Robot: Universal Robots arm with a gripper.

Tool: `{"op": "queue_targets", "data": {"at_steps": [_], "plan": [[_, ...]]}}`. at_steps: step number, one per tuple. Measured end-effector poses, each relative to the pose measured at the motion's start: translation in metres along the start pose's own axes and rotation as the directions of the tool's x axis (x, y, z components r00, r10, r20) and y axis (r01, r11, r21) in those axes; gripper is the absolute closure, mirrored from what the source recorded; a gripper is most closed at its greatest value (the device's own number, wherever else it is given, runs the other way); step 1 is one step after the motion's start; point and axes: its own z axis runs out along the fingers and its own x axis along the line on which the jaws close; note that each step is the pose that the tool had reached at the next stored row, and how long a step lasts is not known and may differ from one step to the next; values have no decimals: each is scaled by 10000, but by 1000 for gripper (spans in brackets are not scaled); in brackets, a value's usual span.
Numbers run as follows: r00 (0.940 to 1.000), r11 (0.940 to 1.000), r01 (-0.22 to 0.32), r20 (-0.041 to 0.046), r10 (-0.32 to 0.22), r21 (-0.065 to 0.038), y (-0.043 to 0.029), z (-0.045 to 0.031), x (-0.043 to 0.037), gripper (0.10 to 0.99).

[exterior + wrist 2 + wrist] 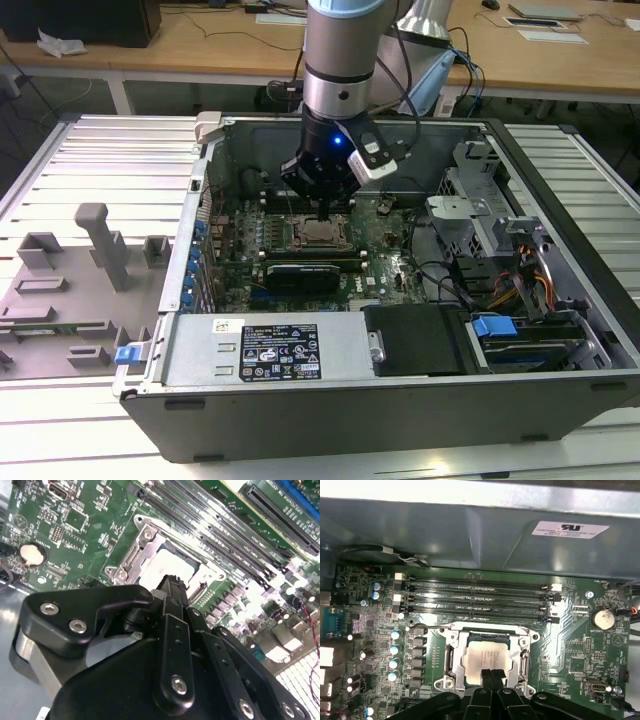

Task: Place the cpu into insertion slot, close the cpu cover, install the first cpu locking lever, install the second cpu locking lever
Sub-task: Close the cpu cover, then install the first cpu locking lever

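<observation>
The cpu (487,656), a silvery-beige square, lies flat in the socket on the green motherboard (580,645). The cpu cover (452,652), a metal frame, lies down around it. My gripper (492,673) hangs just above the socket's edge, with its two black fingers (486,676) pressed together and nothing between them. In the second wrist view the gripper (172,581) tip sits over one side of the cpu (167,562). In the exterior view the gripper (326,212) reaches down into the open computer case, right over the cpu (320,236).
Four memory slots (475,600) run beside the socket, and a coin battery (602,617) lies off to one side. The case wall (470,535) rises behind the slots. A power supply (260,350), a drive cage (500,330) and cables (450,280) fill the case around the board.
</observation>
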Motion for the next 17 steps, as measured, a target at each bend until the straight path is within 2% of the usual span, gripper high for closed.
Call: {"op": "queue_targets", "data": {"at_steps": [17], "plan": [[10000,10000,1,-2,-1,3,0,-24,1,980]]}}
